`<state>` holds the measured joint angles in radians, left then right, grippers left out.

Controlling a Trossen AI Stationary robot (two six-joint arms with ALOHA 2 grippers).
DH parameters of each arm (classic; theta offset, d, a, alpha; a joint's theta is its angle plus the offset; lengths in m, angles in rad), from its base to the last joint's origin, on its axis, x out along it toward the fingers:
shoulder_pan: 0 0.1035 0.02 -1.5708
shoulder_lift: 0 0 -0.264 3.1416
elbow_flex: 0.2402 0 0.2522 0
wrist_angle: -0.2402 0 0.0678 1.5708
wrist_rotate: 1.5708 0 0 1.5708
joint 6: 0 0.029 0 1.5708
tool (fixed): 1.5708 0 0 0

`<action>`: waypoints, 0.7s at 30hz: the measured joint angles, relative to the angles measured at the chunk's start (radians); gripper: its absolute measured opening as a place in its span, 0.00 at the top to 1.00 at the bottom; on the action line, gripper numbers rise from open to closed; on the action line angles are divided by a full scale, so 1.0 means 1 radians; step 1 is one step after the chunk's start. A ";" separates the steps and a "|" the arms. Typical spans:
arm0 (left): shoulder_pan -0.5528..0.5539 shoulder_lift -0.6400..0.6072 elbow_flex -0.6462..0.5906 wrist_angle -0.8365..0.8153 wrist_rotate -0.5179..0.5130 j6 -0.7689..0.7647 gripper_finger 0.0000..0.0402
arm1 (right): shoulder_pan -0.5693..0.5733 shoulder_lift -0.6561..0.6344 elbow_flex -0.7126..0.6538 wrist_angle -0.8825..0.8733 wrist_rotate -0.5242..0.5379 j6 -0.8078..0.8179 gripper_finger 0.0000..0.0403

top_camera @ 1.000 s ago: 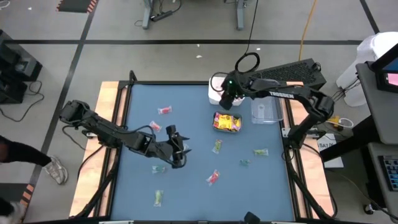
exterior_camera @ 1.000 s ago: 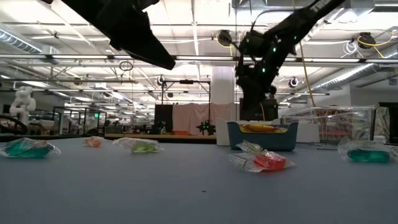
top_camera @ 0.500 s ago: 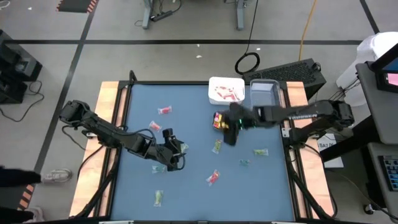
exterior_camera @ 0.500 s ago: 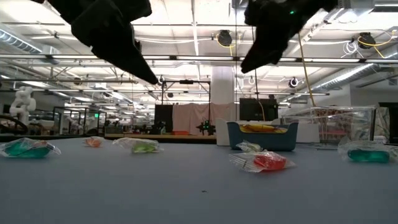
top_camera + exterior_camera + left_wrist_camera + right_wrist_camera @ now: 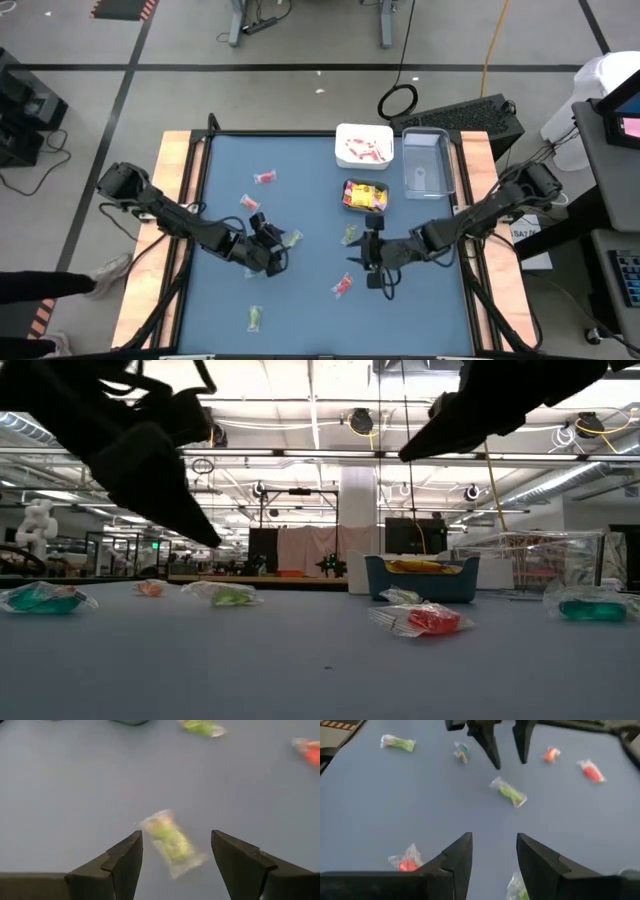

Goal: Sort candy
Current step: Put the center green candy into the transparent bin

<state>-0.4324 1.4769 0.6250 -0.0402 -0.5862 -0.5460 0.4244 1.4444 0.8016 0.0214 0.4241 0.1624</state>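
We are looking at candy lying scattered over the blue desk [image 5: 220, 200]: a green piece [image 5: 172, 842] is sitting just ahead of the left claw [image 5: 176, 857], between its fingers' line, blurred so that its print is unreadable. In the high view this green piece [image 5: 291, 240] is lying just beside the left claw [image 5: 272, 244], which is standing wide and holding nothing. The right claw [image 5: 369, 262] is hovering near mid-desk, open too and empty, with a red piece [image 5: 342, 286] near it. Yellow packets are filling the teal container [image 5: 366, 196]; pink-white sweets are lying in the white container [image 5: 363, 146]; the clear container [image 5: 426, 163] is beside it. In the low view both claws are showing only as dark shapes cut off at the top.
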 joint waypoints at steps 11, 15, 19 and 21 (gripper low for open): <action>-0.029 0.162 -0.002 0.184 -0.102 -0.026 0.40 | -0.005 0.099 -0.001 0.167 -0.007 -0.052 0.64; -0.027 0.209 -0.002 0.212 -0.153 -0.044 0.40 | -0.006 0.108 -0.001 0.168 -0.010 -0.054 0.64; -0.026 0.247 -0.002 0.217 -0.162 -0.058 0.40 | -0.006 0.107 0.000 0.181 -0.010 -0.053 0.64; -0.026 0.267 -0.004 0.216 -0.158 -0.069 0.42 | -0.006 0.107 0.000 0.196 -0.010 -0.047 0.64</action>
<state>-0.4580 1.7437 0.6209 0.1761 -0.7440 -0.6152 0.4179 1.5513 0.8020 0.2177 0.4137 0.1157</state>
